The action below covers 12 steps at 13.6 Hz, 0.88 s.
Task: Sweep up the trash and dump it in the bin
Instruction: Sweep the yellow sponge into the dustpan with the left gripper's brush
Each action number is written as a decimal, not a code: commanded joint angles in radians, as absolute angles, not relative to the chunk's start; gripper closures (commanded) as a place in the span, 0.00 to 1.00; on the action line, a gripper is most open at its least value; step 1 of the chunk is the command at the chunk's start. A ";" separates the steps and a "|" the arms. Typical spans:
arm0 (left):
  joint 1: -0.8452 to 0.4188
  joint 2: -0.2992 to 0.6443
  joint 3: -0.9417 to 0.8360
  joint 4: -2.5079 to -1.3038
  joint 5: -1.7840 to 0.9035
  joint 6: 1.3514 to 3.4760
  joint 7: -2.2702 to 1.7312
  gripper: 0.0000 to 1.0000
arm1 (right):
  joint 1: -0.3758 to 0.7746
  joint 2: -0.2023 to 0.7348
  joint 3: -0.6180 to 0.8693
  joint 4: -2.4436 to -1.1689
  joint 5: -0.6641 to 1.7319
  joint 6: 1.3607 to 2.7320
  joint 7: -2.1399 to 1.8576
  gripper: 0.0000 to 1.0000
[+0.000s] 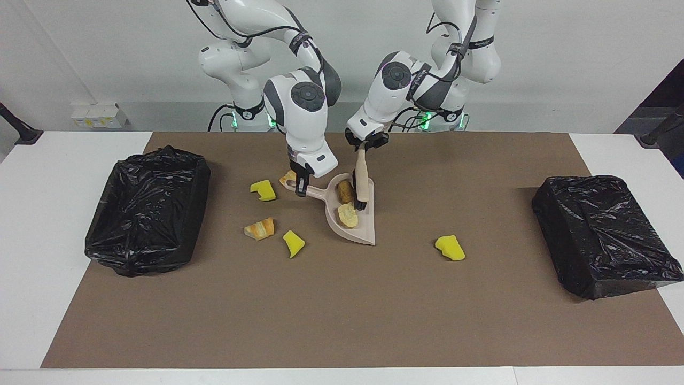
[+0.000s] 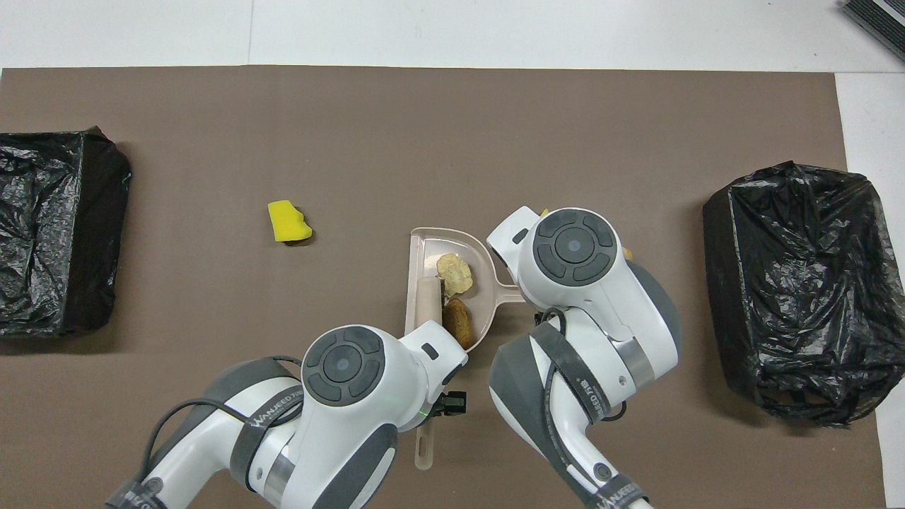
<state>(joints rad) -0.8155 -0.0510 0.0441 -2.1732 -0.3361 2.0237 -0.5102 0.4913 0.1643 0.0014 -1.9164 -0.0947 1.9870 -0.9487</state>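
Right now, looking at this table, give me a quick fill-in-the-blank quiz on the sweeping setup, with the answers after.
1. The right gripper holds the handle of the ____.
2. The left gripper holds a brush whose bristles are in the dustpan, beside ____ bread pieces.
3. The number of yellow sponge chunks on the mat outside the pan is ____.
4. The black-lined bins stand one at each ____ of the table.

Answers: dustpan; two; three; end
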 commanded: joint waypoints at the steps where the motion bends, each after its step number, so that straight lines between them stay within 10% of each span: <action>1: -0.729 -0.095 0.054 -2.140 -0.331 1.881 -0.517 1.00 | 0.494 0.153 0.006 -1.956 -0.097 2.031 -0.925 1.00; 12: -0.166 0.067 0.054 -2.024 0.009 1.996 0.035 1.00 | 0.505 0.207 0.008 -1.962 -0.081 2.192 -0.934 1.00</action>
